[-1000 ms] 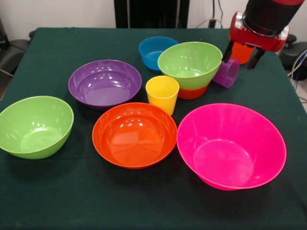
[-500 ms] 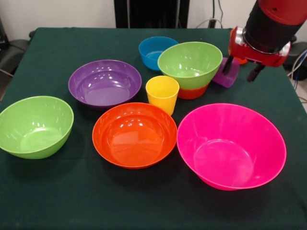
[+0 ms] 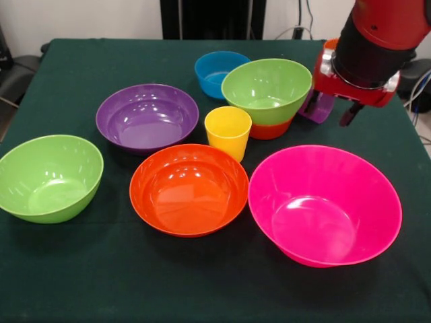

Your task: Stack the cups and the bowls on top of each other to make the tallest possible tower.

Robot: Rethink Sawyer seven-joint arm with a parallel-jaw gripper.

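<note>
Purple cup (image 3: 319,108) on its side, axis roughly level, behind the gripper's (image 3: 330,112) spread fingers (image 3: 350,114).

My table (image 3: 81,60), dark green cloth, crowded with plastic ware.

On it I see a green bowl (image 3: 48,176) at left, a purple bowl (image 3: 147,116) above it, a large orange bowl (image 3: 188,188) at centre, a huge pink bowl (image 3: 324,204) at lower right, a yellow cup (image 3: 228,132) mid-frame, a blue bowl (image 3: 217,70) at top, a small orange bowl (image 3: 271,130) carrying another green bowl (image 3: 267,89), and a purple cup (image 3: 319,108) at upper right.
</note>
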